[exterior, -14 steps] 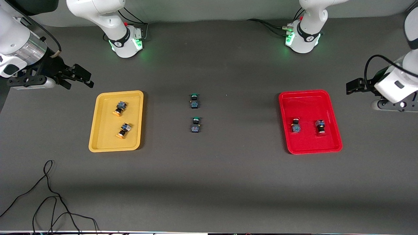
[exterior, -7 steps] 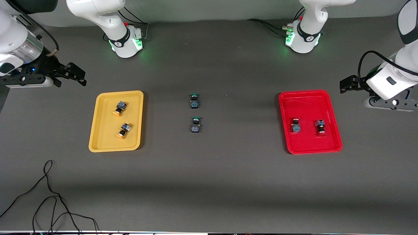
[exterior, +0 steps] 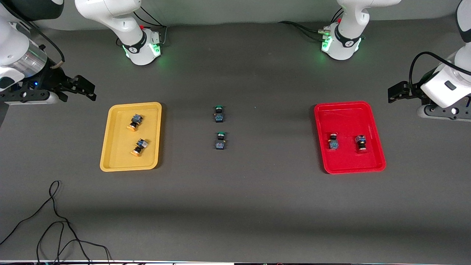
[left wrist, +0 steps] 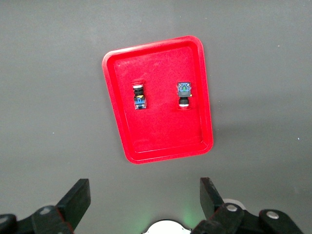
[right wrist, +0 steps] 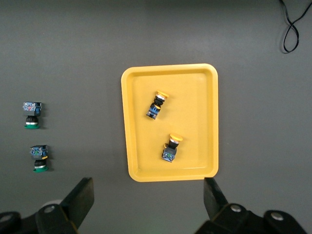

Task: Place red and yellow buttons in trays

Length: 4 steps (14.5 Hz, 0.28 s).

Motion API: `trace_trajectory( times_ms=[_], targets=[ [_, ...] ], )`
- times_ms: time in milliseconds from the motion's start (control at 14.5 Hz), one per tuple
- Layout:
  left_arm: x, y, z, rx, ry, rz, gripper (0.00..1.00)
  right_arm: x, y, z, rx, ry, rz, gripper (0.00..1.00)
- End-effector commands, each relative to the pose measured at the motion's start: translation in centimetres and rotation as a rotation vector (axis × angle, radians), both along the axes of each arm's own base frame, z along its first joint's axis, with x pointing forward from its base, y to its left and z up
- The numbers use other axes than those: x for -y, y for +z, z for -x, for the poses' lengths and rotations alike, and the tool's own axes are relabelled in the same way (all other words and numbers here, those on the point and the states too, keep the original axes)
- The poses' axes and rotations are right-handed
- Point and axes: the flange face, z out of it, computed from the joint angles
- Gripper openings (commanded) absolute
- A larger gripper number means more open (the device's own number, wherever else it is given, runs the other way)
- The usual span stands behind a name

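My left tool [exterior: 393, 96] hangs up in the air over the bare bench [exterior: 257, 191], out past the red tray [exterior: 349, 110] at my left arm's end. Its two fingers [left wrist: 75, 200] are spread wide and hold nothing. My right tool [exterior: 87, 88] hangs over the bench at my right arm's end, close to the yellow tray [exterior: 117, 162]. Its fingers [right wrist: 82, 197] are spread wide too, with nothing between them.

Two red buttons [exterior: 333, 141] lie side by side in the red tray, a little apart. Both lie in the half of the tray nearer the front camera. Two yellow buttons [exterior: 134, 122] lie on their sides in the yellow tray, one nearer the front camera than the other.

Two green buttons [exterior: 219, 113] sit on the bench between the two trays, not in any tray. A black cable [exterior: 55, 221] curls on the bench near the front camera, at my right arm's end.
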Motion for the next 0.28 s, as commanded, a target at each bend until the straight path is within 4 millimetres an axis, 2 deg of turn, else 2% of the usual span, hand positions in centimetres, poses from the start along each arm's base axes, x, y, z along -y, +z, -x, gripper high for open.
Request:
trace_trajectory(
  times_ms=[0,207],
  targets=[
    [-0.14,1.02,0.56,-0.005,-0.005,0.012,1.00,0.04,0.88,-0.65,0.014,0.022,0.007,1.00],
    [-0.23,1.01,0.57,-0.006,0.003,0.011,1.00,-0.21,0.73,-0.70,0.011,0.031,0.008,1.00]
  ],
)
